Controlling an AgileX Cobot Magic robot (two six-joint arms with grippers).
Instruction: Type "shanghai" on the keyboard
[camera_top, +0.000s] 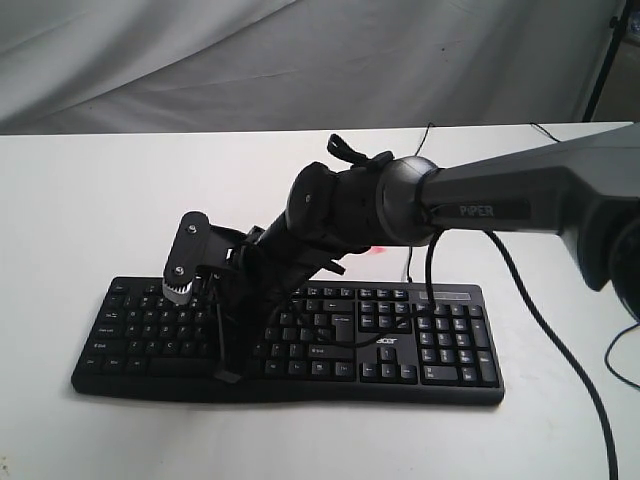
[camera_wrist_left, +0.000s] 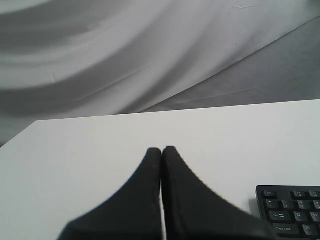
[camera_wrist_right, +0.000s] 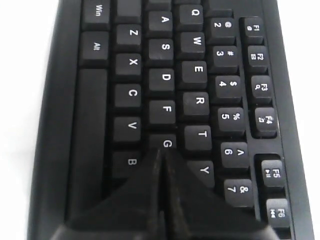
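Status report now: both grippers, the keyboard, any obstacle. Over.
Left gripper shut, over table beside keyboard. Right gripper shut, poised at G key. Nothing seen blocking the keys.

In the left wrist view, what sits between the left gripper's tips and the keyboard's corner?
Only bare white table separates the shut left gripper from the keyboard. The left wrist view shows this stretch.

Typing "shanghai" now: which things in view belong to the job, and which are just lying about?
In the job:
keyboard
right gripper, fingers shut, tips at the G key
left gripper, fingers shut, over bare table beside the keyboard's corner

Just there:
white table
grey backdrop cloth
dark stand at the far edge
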